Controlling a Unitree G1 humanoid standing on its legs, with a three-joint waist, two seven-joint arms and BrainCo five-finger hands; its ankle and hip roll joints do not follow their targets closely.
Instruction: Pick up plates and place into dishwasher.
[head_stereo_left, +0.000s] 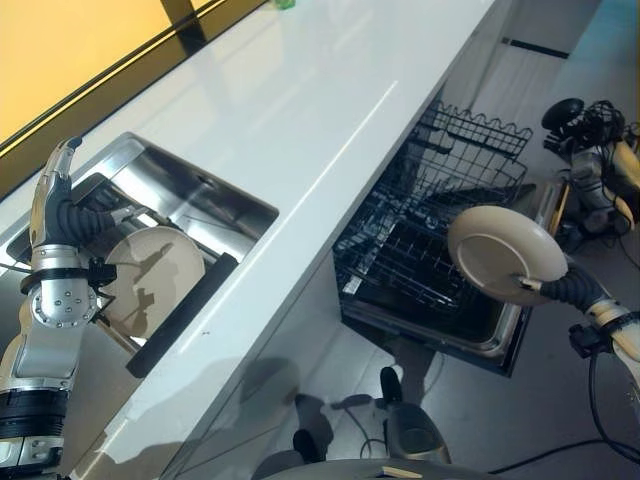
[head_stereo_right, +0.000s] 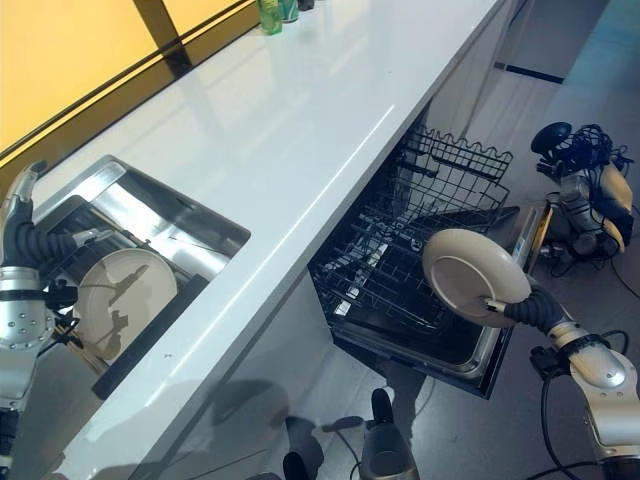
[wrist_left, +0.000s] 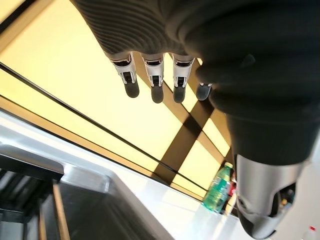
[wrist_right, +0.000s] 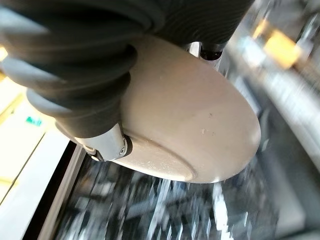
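Note:
My right hand (head_stereo_left: 572, 288) is shut on a cream plate (head_stereo_left: 505, 254), thumb on its face, and holds it tilted on edge above the front of the pulled-out black wire rack (head_stereo_left: 420, 235) of the dishwasher. In the right wrist view the plate (wrist_right: 190, 125) lies under the thumb (wrist_right: 107, 142). A second cream plate (head_stereo_left: 150, 280) lies on a rack inside the steel sink (head_stereo_left: 190, 195). My left hand (head_stereo_left: 58, 205) is raised over the sink's left end, fingers (wrist_left: 155, 82) straight and holding nothing.
A long white countertop (head_stereo_left: 330, 90) runs from the sink to the far end. A green bottle (head_stereo_right: 270, 15) stands at its far edge by the yellow window. Another robot's equipment (head_stereo_left: 590, 140) sits on the grey floor to the right of the dishwasher.

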